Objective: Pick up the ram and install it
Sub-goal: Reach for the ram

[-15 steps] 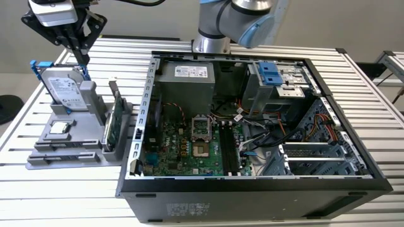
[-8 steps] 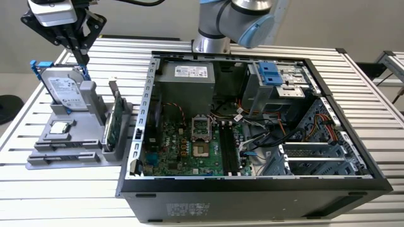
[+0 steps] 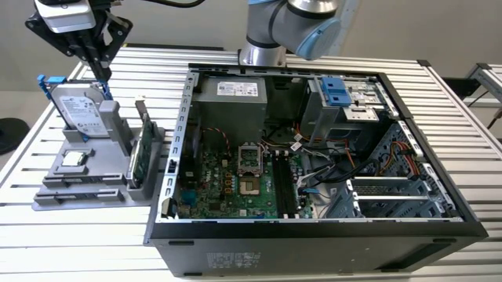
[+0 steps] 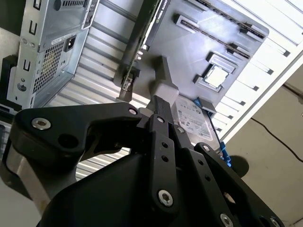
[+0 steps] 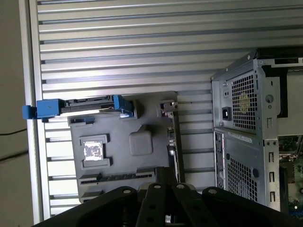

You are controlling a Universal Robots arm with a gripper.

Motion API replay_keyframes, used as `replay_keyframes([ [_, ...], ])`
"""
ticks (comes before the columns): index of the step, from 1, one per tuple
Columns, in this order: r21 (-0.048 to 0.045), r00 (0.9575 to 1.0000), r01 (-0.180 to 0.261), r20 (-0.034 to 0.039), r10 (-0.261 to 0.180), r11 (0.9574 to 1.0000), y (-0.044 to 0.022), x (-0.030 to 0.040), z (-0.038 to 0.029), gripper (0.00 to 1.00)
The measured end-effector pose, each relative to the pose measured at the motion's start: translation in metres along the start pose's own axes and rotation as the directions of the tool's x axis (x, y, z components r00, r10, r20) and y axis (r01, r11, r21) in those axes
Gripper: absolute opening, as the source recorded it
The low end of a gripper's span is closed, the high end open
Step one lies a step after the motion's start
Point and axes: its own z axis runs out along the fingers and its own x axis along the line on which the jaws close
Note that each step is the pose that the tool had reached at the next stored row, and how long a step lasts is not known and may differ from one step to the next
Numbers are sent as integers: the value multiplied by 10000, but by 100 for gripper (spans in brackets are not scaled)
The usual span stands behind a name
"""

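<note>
My pincer is a black two-fingered one. It hangs at the exterior view's upper left with its fingers drawn narrow, tips together and nothing between them. In the second wrist view the fingertips meet in a single dark point.

The tip sits just above the silver hard drive in its blue plastic frame, which stands upright at the back of the grey moulded parts holder.

The ram, a long, thin green circuit-board stick, stands on edge in a low, long slot at the front of that holder. I am not touching it. In the first wrist view it shows as a thin line near the holder's lower edge.

A small square silver processor chip lies flat in a recess of the holder, between the drive and the holder's front.

Inside the case, the green motherboard carries long black slots (the ram is well apart from them, outside the case). Holder and case both rest on the ribbed aluminium table.
</note>
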Motion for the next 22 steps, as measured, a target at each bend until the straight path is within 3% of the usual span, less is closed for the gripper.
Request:
replay_keyframes([
  [13,1,10000,-1,-2,1,10000,-15,-8,0,100],
  [22,2,10000,-1,-23,1,10000,-84,-27,-3,100],
])
